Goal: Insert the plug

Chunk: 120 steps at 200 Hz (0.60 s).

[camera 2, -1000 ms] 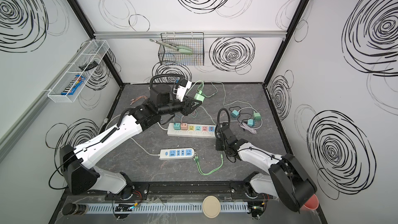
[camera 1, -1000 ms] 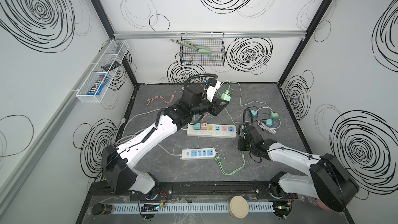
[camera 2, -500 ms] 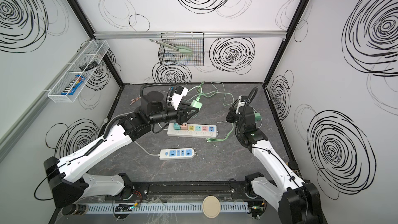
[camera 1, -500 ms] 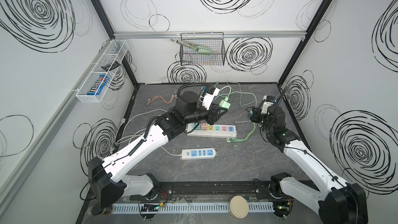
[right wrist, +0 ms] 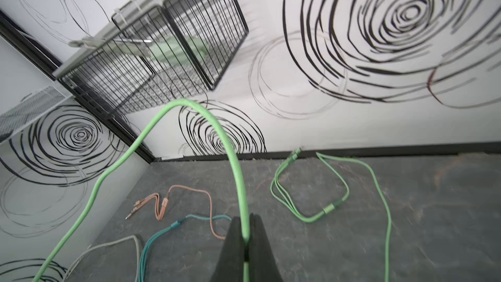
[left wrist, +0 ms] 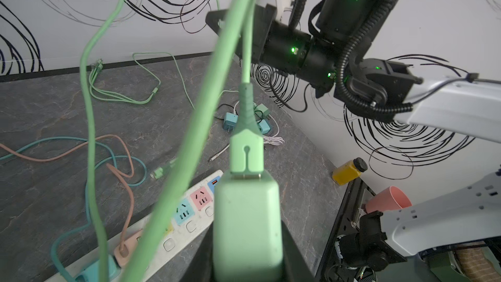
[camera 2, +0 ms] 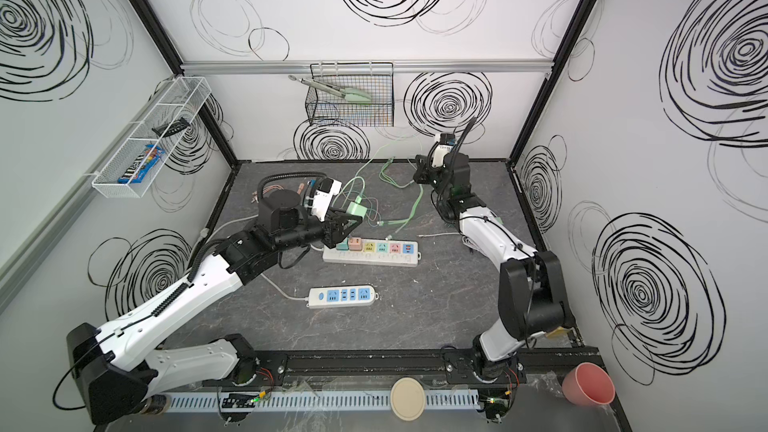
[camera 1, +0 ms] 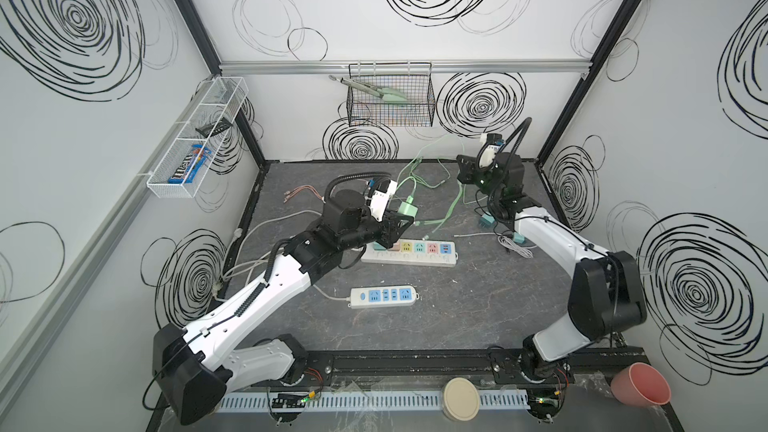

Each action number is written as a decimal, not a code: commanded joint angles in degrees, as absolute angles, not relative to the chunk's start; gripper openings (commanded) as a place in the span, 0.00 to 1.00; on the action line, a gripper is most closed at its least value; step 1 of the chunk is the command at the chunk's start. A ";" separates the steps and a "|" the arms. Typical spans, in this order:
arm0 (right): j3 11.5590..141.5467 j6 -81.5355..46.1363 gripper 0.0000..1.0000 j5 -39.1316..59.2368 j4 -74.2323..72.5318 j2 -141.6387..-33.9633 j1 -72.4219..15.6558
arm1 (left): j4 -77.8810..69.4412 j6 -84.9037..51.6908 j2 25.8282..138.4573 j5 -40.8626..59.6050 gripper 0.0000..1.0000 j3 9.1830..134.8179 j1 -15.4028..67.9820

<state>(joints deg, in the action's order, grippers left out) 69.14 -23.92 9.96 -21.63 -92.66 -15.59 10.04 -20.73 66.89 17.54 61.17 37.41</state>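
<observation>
Right tool (right wrist: 245,222) pinches green cable (right wrist: 236,164), plain only wrist-side.

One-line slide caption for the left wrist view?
Left gripper grips the green charger plug, cable attached, near the pastel power strip.

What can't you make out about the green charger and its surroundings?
- Prongs of the green charger: left wrist view, hidden under its body and the frame's edge.
- Middle sockets of the power strip: left wrist view, behind the green cable.
- The tongs in the wire basket: right wrist view, blurred.
</observation>
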 commanded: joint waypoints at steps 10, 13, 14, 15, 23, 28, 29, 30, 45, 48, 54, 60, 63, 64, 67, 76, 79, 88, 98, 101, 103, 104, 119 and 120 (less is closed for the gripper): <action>80.70 -25.05 0.00 16.32 -30.36 -100.89 -17.43 | 5.28 -21.75 66.70 17.96 0.00 61.25 36.10; 82.04 -25.27 0.00 16.94 -30.71 -102.07 -17.63 | 5.35 -21.71 66.78 17.87 0.00 61.34 35.93; 82.46 -25.38 0.00 17.08 -30.78 -102.41 -17.78 | 5.36 -21.71 66.83 17.85 0.00 61.39 35.85; 82.85 -25.43 0.00 17.24 -30.86 -102.71 -17.85 | 5.36 -21.67 66.86 17.80 0.00 61.45 35.77; 86.20 -25.57 0.00 17.83 -31.69 -105.77 -18.76 | 5.32 -21.62 67.05 17.59 0.00 61.82 34.97; 88.26 -25.44 0.00 17.83 -32.23 -107.78 -19.43 | 5.36 -21.62 67.27 17.29 0.00 62.10 34.33; 88.69 -25.37 0.00 17.79 -32.42 -108.21 -19.52 | 5.40 -21.67 67.30 17.26 0.00 62.16 34.17; 89.08 -25.34 0.00 17.77 -32.56 -108.51 -19.69 | 5.43 -21.69 67.35 17.24 0.00 62.24 34.09; 95.79 -24.01 0.00 17.07 -33.01 -114.68 -21.76 | 5.40 -21.58 68.38 17.75 0.00 63.37 31.73; 97.11 -23.67 0.00 16.82 -32.88 -115.93 -22.22 | 5.49 -21.54 68.64 17.75 0.00 63.63 31.27; 99.42 -23.09 0.00 16.22 -32.39 -118.15 -23.13 | 5.47 -21.49 69.25 17.69 0.00 64.03 30.58; 101.05 -22.71 0.00 16.20 -32.01 -120.12 -23.89 | 5.50 -21.28 69.83 17.37 0.00 64.31 30.04; 101.45 -22.56 0.00 16.25 -32.20 -120.82 -24.26 | 5.54 -21.20 70.07 17.09 0.00 64.33 29.76; 101.48 -22.53 0.00 16.30 -32.23 -121.10 -24.34 | 5.58 -21.15 70.14 16.98 0.00 64.33 29.69; 101.51 -22.43 0.00 16.41 -32.60 -121.67 -24.74 | 5.74 -21.03 70.45 16.58 0.00 64.40 29.51; 99.96 -21.96 0.01 15.91 -34.60 -123.11 -25.50 | 5.95 -20.54 71.14 15.45 0.00 64.27 29.25; 99.25 -21.71 0.02 15.69 -35.31 -123.44 -25.72 | 6.02 -20.42 71.37 15.20 0.00 64.17 29.11; 97.83 -20.66 0.08 16.05 -36.31 -124.78 -26.16 | 6.15 -20.14 71.99 14.64 0.00 63.82 28.91; 98.13 -18.48 0.22 17.52 -34.69 -126.66 -26.23 | 6.03 -19.92 72.61 14.80 0.00 63.24 28.55; 98.69 -17.78 0.27 18.22 -33.40 -127.27 -26.13 | 5.85 -19.87 72.74 14.89 0.00 63.06 28.42; 98.98 -17.39 0.31 18.55 -32.39 -127.57 -26.09 | 5.81 -19.86 72.83 14.97 0.00 62.92 28.31; 99.24 -17.17 0.33 18.72 -31.84 -127.82 -26.05 | 5.81 -19.86 72.89 15.00 0.00 62.84 28.26; 102.89 -14.63 0.59 18.81 -21.49 -129.56 -25.33 | 5.59 -19.70 73.59 15.29 0.00 62.04 27.91; 103.12 -14.48 0.60 18.72 -20.77 -129.64 -25.28 | 5.61 -19.69 73.62 15.29 0.00 62.00 27.88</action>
<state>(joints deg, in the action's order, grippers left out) 99.00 -19.84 17.43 -30.20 -127.74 -26.89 8.93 -20.93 72.90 15.55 62.35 28.71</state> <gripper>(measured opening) 0.442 0.300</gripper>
